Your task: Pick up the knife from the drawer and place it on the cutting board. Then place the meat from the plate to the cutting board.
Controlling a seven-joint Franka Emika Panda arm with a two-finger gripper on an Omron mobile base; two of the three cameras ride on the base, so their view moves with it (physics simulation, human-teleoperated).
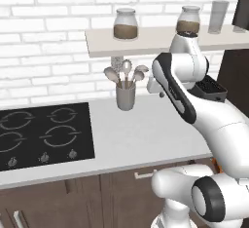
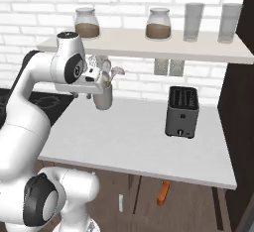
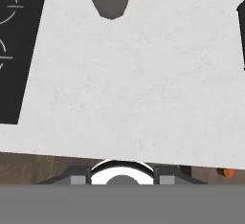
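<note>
left and right base views: from behind the arm, facing forward and down, sharing the counter (image 1: 141, 129) and utensil holder (image 2: 103, 96). hand view: straight down, close above that counter.

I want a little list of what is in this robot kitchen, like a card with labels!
counter: white worktop
toaster: dark, standing on the counter toward the right
utensil holder: grey cup with spoons, near the wall
stove: black cooktop at the counter's left end
shelf: holds two jars of brown stuff and empty glasses
knife: orange handle showing below the counter edge
drawer: dark brown front with silver handle
</note>
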